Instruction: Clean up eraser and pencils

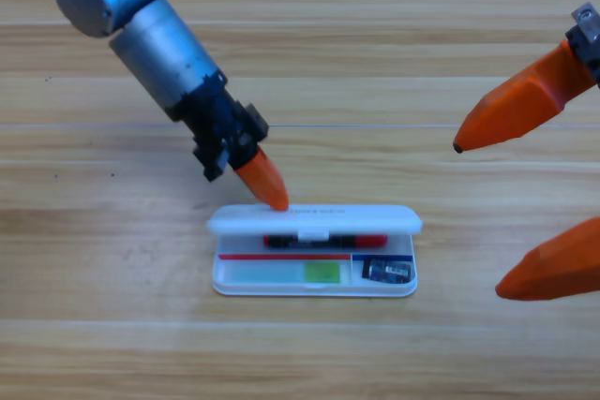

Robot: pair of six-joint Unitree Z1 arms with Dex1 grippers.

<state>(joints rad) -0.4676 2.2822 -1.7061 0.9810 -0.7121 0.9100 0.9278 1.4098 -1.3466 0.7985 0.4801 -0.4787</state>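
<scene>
The white case lies low in the middle of the table, its lid half lowered over the back. Inside, the red-and-black pencil lies along the back under the lid's edge. The green block lies in the front compartment. At the right end of the case sits the dark eraser. My left gripper points down and right, shut, its orange tip touching the lid's back left edge. My right gripper waits at the right edge, open and holding nothing.
The grey left arm slants down from the top left corner. The right gripper's big orange jaws stand just right of the case. Bare wooden table surrounds the case.
</scene>
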